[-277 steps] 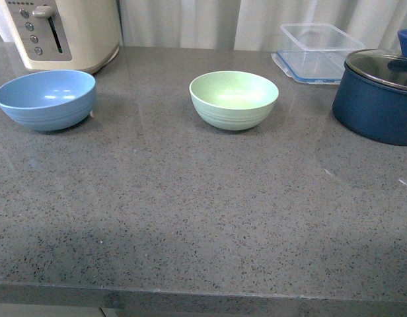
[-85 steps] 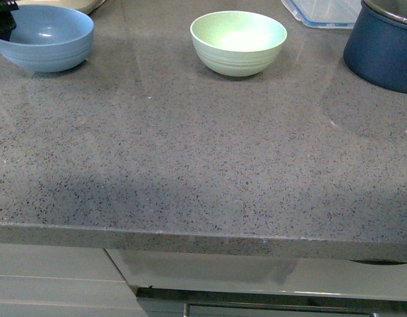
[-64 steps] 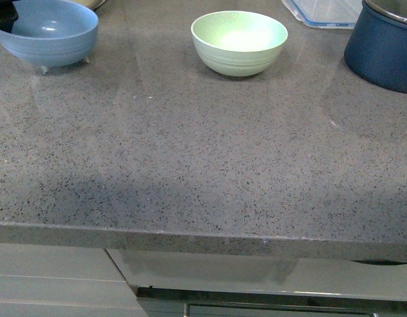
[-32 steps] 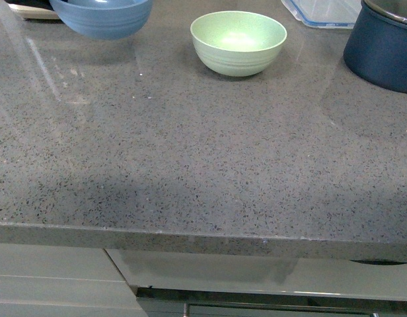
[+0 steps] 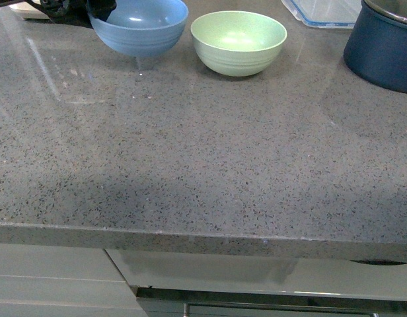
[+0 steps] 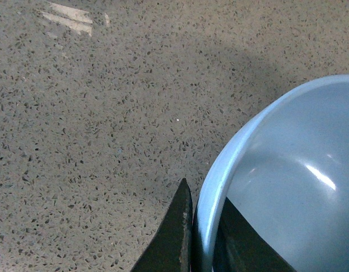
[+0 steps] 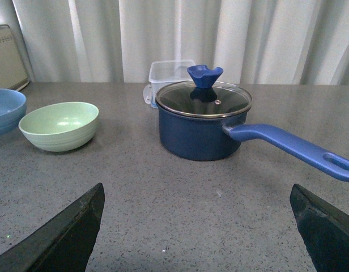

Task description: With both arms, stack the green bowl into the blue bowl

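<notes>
The blue bowl (image 5: 140, 25) hangs just above the grey counter, close to the left of the green bowl (image 5: 238, 41), which stands empty and upright on the counter. My left gripper (image 5: 91, 9) is shut on the blue bowl's left rim; in the left wrist view the dark fingers (image 6: 174, 238) pinch the rim of the blue bowl (image 6: 288, 187). My right gripper (image 7: 200, 226) is open and empty, low over the counter. From it the green bowl (image 7: 59, 125) and part of the blue bowl (image 7: 5, 110) show at the far left.
A dark navy pot (image 7: 201, 123) with a glass lid and a long blue handle stands right of the green bowl; it also shows in the front view (image 5: 384, 41). A clear plastic container (image 5: 322, 11) stands behind. The counter's front edge (image 5: 203, 239) is near.
The blue bowl was taken by its rim, lifted off the counter and carried right, from the far left to just beside the green bowl. The green bowl has not moved.
</notes>
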### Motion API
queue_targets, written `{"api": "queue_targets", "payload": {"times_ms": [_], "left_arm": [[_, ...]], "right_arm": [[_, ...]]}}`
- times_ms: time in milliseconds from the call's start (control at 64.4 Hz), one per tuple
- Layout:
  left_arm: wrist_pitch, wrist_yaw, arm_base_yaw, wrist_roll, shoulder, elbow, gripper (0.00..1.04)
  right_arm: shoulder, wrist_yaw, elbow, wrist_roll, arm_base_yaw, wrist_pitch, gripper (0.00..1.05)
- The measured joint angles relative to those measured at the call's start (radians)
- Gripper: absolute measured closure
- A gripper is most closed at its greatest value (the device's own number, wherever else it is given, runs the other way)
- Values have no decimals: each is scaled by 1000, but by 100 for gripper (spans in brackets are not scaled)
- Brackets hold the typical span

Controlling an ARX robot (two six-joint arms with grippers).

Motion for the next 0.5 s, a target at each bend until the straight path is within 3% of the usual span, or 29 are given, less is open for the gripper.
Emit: {"api": "queue_targets", "payload": {"times_ms": [497], "left_arm": [[8, -10, -3, -22, 57, 18, 100]], "right_arm": [[0, 0, 0, 0, 0, 0, 10]]}}
